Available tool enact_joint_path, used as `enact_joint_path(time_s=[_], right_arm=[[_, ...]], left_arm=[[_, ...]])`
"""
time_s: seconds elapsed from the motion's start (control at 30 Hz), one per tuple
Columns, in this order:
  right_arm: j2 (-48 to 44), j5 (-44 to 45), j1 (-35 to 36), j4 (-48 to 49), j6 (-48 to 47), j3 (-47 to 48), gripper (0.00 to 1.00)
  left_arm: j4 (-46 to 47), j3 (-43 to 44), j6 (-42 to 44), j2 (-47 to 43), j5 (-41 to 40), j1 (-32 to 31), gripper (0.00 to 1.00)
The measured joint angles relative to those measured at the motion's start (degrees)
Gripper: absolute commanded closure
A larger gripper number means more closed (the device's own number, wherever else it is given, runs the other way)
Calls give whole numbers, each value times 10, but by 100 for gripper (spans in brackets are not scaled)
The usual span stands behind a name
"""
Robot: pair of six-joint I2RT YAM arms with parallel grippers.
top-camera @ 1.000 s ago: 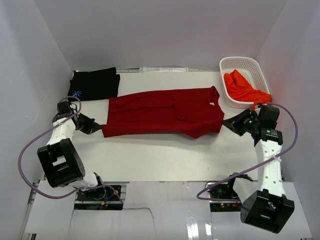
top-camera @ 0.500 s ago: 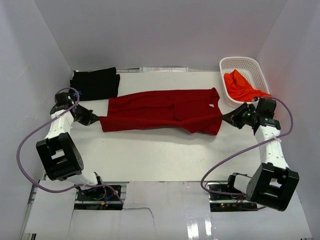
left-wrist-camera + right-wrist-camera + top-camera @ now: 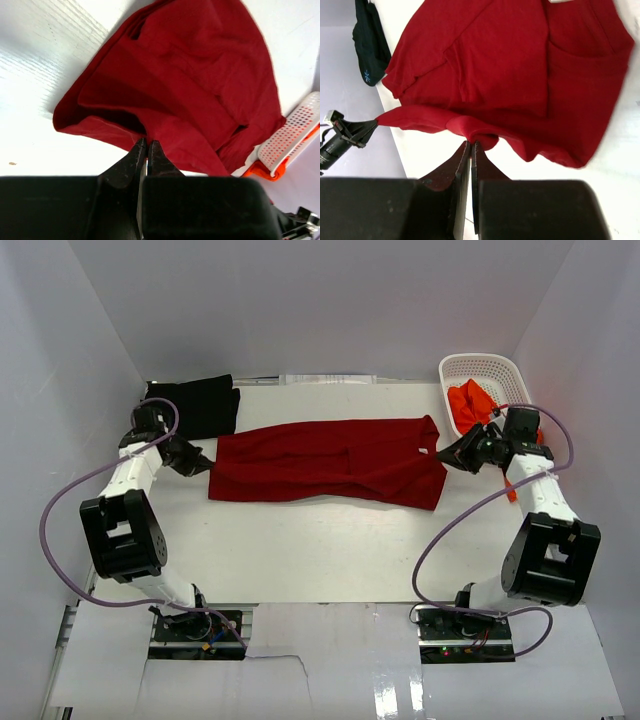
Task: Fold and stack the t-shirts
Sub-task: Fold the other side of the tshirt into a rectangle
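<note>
As we clamp the dark red shirt (image 3: 330, 460), left end effector (image 3: 205, 465) at its hem end, right end effector (image 3: 443, 455) at its collar end, its long axis runs between them.

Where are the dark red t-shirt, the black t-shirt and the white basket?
dark red t-shirt (image 3: 320, 458), top external view, middle of the cloth.
black t-shirt (image 3: 195, 408), top external view, middle of the folded cloth.
white basket (image 3: 478, 360), top external view, far rim.
</note>
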Motion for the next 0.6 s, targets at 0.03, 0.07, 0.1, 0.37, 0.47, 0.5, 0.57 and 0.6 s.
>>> enact_joint_path(time_s=[0.03,0.07,0.1,0.37,0.47,0.5,0.57,0.6], right_arm=[[11,1,7,0,-2,12,92],[23,3,13,0,-6,23,92],[34,4,19,-1,-9,35,92],[117,15,36,-5,-28,123,92],[143,18,37,-9,-32,150,92],[151,18,37,-10,-32,159,92],[170,18,39,-19,-34,182,92],[180,18,41,-21,-35,195,92]], left_arm=[[0,0,0,5,-3,-5,100],[0,0,-1,10,-7,-9,100],[0,0,-2,14,-8,-12,100],[-5,21,-5,29,-31,-15,100],[-4,36,-8,38,-34,-12,100],[-4,39,-9,41,-35,-10,100],[-4,42,-10,47,-35,-5,100],[-5,44,-11,52,-36,-3,100]])
